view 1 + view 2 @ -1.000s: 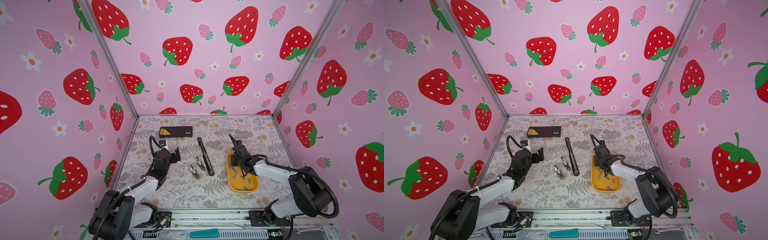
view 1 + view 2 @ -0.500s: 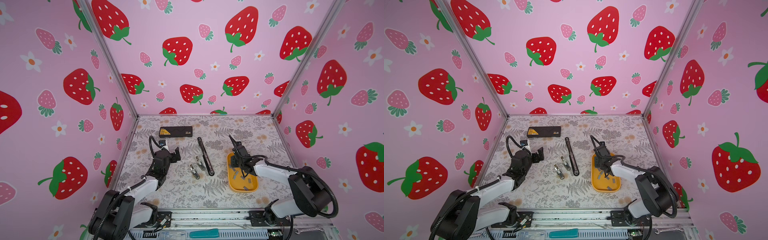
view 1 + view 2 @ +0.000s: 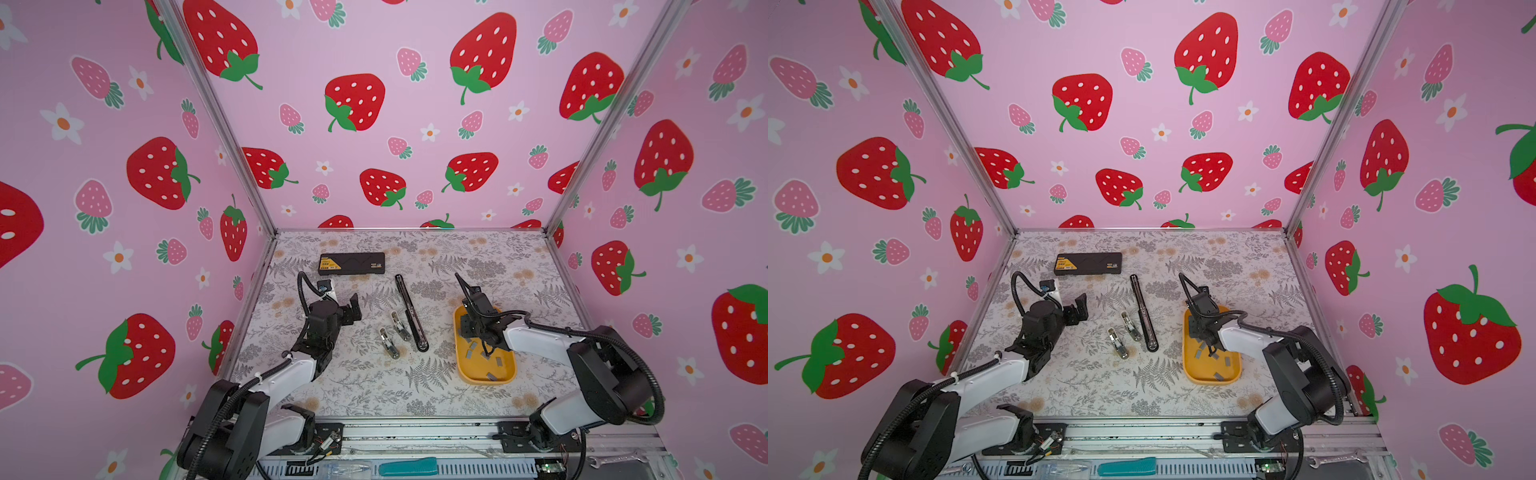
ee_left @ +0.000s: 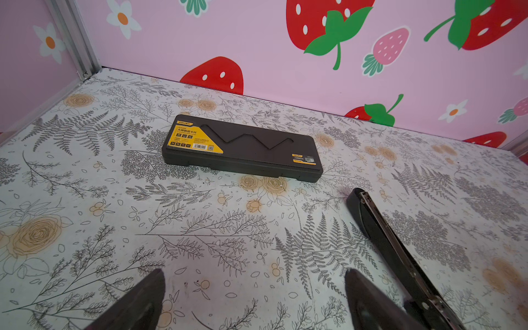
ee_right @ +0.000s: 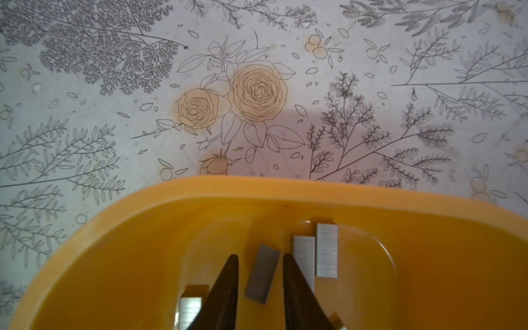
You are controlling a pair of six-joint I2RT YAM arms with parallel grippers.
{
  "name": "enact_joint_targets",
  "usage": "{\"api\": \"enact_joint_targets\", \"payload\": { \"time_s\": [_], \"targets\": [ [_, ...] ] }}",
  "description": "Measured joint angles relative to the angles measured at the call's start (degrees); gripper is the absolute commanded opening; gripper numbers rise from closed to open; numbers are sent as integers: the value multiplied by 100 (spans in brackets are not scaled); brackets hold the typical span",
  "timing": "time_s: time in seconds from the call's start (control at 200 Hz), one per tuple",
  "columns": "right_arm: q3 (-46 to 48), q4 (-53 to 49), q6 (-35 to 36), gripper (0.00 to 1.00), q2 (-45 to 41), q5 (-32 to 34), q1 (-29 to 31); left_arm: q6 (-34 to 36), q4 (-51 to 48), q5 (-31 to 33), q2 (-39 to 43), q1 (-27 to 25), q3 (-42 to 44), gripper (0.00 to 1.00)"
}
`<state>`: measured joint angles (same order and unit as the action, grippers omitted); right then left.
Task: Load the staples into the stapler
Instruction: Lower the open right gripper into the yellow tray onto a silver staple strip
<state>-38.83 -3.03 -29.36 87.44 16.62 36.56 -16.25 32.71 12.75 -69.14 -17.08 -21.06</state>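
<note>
Right gripper (image 5: 260,257) is sitting low inside yellow tray (image 5: 200,188), fingers narrowly apart and straddling one staple strip (image 5: 263,277). A gap is showing on one side, so it isn't clamping. Other staples (image 3: 492,376) are lying loose in the tray. Left gripper (image 4: 254,285) is hovering wide open and empty beside the opened black stapler (image 3: 411,311).

The right gripper (image 5: 260,257) is hanging over the far end of the tray (image 5: 257,185). One staple strip (image 5: 263,277) is lying between its fingers, two more are lying side by side just outside one finger, and another just outside the opposite finger. Ahead of the left gripper (image 4: 254,274) a caliper case (image 4: 243,148) is lying near the back wall. The opened stapler (image 4: 394,248) is stretching along that gripper's right, and two small staplers (image 3: 400,326) are lying between that gripper and the stapler's near end.
</note>
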Motion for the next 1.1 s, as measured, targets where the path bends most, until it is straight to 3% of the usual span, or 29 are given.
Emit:
{"api": "enact_joint_targets", "payload": {
  "time_s": [0.455,1.1],
  "targets": [
    [-42,46,-48,29,201,-24,0,-2,4,-39,0,0,2,99],
    [-197,50,-39,15,358,-37,-9,0,7,-44,0,0,2,99]
  ]
}}
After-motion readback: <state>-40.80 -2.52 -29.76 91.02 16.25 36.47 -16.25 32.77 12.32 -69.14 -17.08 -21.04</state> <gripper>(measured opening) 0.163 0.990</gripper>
